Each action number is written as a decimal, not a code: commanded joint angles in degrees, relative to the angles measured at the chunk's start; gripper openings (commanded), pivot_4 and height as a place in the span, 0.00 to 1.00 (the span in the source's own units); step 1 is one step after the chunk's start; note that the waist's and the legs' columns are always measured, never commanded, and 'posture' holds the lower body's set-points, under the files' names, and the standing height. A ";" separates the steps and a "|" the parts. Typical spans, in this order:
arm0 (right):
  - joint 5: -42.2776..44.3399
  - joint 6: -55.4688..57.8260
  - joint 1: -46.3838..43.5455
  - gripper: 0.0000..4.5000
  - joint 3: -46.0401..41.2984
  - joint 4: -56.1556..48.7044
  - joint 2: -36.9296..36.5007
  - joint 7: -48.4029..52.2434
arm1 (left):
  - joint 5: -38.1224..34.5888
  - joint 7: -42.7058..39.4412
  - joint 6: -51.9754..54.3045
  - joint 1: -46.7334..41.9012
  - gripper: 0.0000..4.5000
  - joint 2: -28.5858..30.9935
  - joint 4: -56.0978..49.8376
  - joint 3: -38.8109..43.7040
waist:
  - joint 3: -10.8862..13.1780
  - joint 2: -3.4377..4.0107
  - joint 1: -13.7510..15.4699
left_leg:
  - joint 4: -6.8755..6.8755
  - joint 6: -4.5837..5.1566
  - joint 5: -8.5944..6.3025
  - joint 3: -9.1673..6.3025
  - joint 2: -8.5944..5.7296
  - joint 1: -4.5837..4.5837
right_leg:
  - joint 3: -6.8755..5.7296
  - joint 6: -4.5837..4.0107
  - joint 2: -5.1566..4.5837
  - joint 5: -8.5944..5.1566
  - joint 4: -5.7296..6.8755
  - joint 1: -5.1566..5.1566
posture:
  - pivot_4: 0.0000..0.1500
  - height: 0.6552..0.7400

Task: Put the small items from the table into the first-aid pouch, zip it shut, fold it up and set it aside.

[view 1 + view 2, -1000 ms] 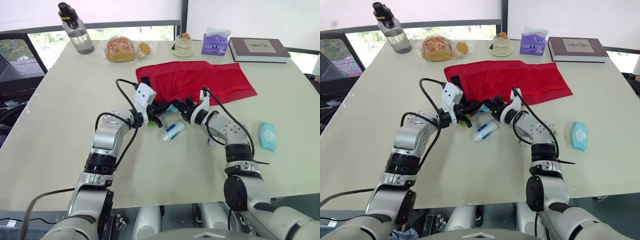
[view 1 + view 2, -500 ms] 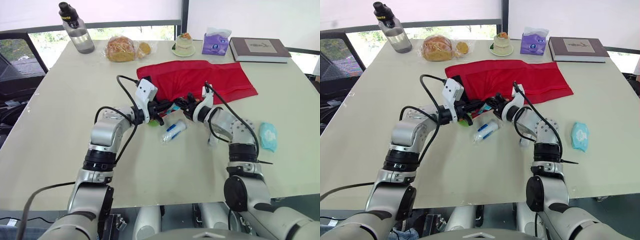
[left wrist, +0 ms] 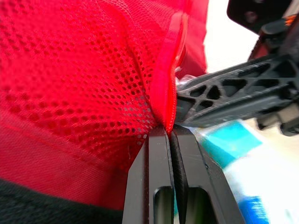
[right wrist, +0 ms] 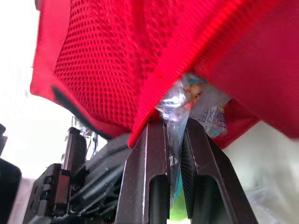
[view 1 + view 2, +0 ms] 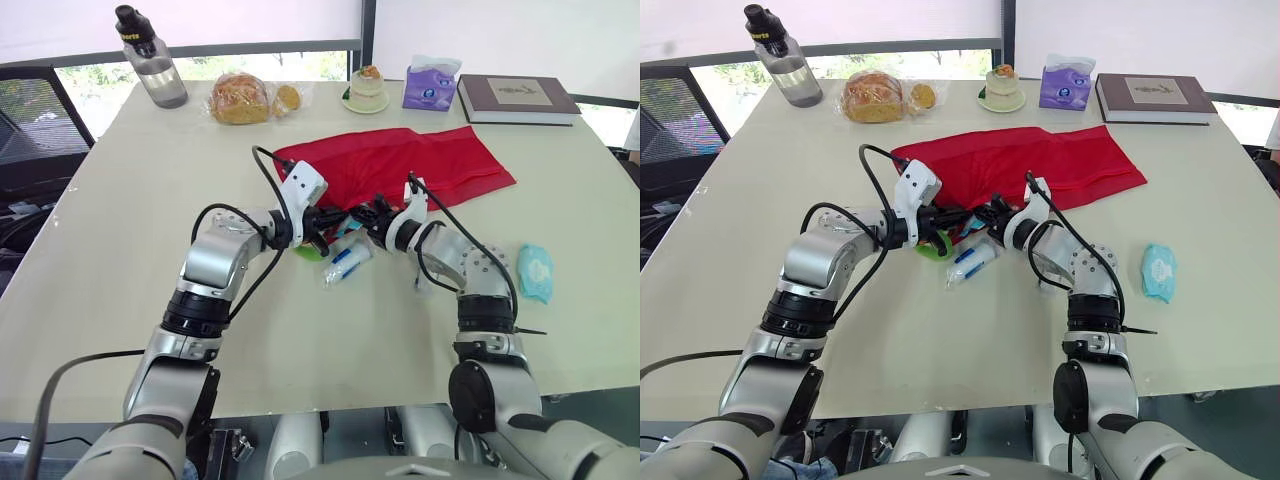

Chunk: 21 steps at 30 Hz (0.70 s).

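Note:
The red mesh first-aid pouch (image 5: 400, 165) lies flat at the table's middle, its open edge toward me. My left gripper (image 5: 325, 224) is shut on that red edge (image 3: 164, 93), lifting it slightly. My right gripper (image 5: 366, 212) meets it from the other side, shut on a crinkly clear plastic packet (image 4: 182, 100) right at the pouch's mouth (image 4: 107, 56). A white and blue tube packet (image 5: 347, 262) and a green item (image 5: 310, 251) lie just below the grippers. Off to the right sits a teal wipe pack (image 5: 535, 272).
Along the far edge stand a water bottle (image 5: 152, 68), bagged bread (image 5: 240, 97), a dessert on a saucer (image 5: 367, 86), a purple tissue pack (image 5: 430, 85) and a book (image 5: 515, 98). A black chair (image 5: 30, 120) stands at the left.
My left gripper has moved right and forward with the pouch's edge, closing the gap to the right gripper. The right gripper has stayed about where it was.

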 commanded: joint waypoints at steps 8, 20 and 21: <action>-6.97 -9.13 -10.26 0.00 0.45 16.74 3.68 10.42 | 15.73 6.35 -19.41 2.51 0.01 1.27 4.54 -7.68 | 0.00 0.00 -0.14 | -0.04 0.00 0.00 0.10 0.01 0.19 | 0.15 0.00 0.03 0.00 0.07 0.02 | 1.00 1.00; -10.43 -11.37 -16.04 0.00 -3.12 28.70 3.77 18.94 | 25.55 14.28 -30.18 5.28 0.01 -0.83 7.23 -8.68 | -0.04 0.00 -0.20 | -0.04 0.00 0.00 0.26 0.33 0.38 | 0.48 -0.11 0.40 0.08 0.10 0.02 | 1.00 1.00; -10.65 -11.51 -16.52 0.00 -3.46 29.29 3.81 19.45 | 25.74 14.31 -30.27 5.32 0.01 -1.05 7.27 -8.59 | -0.04 0.00 -0.19 | -0.04 0.00 0.00 0.27 0.38 0.40 | 0.51 -0.13 0.47 0.10 0.10 0.02 | 1.00 1.00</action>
